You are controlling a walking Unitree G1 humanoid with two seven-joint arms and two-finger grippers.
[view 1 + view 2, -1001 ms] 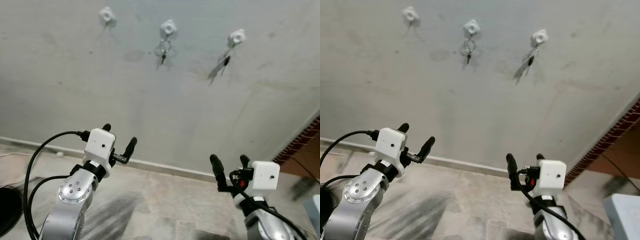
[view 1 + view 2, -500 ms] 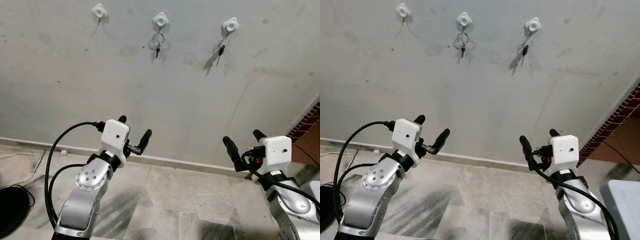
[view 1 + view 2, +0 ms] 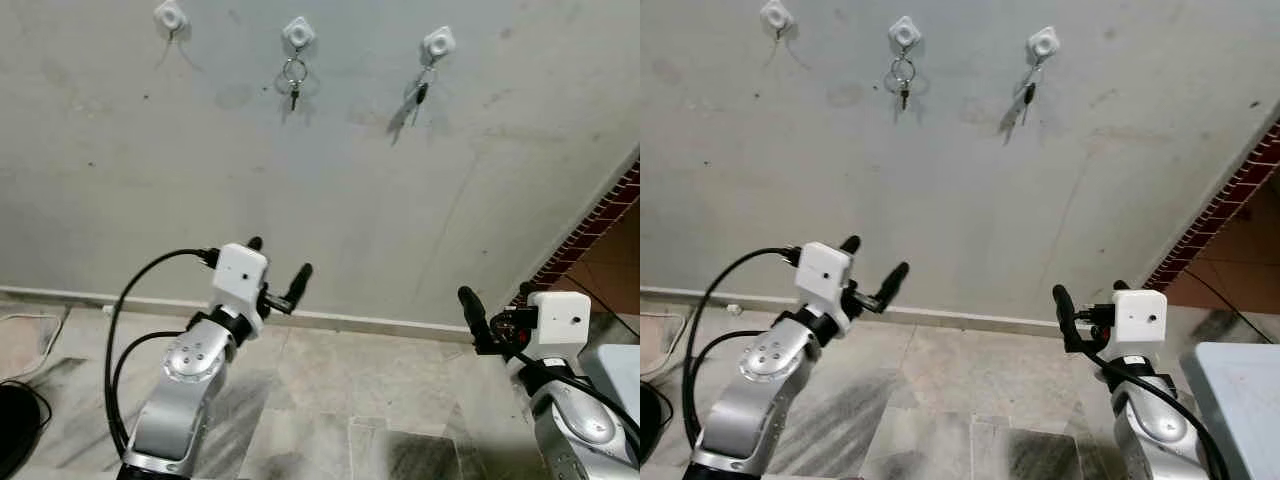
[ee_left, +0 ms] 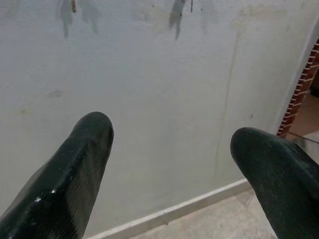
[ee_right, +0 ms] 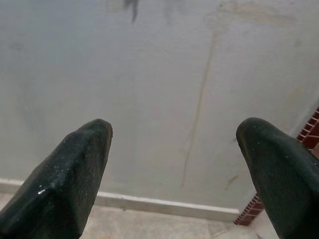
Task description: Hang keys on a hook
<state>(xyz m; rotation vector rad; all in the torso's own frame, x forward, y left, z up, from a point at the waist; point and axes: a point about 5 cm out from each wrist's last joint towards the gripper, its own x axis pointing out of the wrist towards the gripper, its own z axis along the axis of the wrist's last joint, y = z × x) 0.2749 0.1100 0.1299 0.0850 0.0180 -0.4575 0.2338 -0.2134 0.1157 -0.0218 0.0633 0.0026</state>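
Three white hooks sit high on the grey wall. The left hook (image 3: 170, 15) is bare. A key ring with a small key (image 3: 293, 80) hangs from the middle hook (image 3: 297, 32), and another set of keys (image 3: 419, 94) hangs from the right hook (image 3: 438, 43). My left gripper (image 3: 278, 265) is raised well below the middle hook, open, with nothing between its fingers (image 4: 75, 169). My right gripper (image 3: 497, 303) is lower and to the right, also open and holding nothing, pointing at the wall (image 5: 174, 99).
A pale skirting (image 3: 380, 325) runs along the wall's foot above a grey tiled floor (image 3: 330, 420). A brick edge (image 3: 590, 230) closes the wall on the right. A light grey surface (image 3: 1240, 400) lies at the lower right, and a black object (image 3: 10, 430) at the lower left.
The whole picture has shifted, so the hooks now sit higher and further left. My right gripper shows lower and further right. Both grippers stay open with nothing in them.
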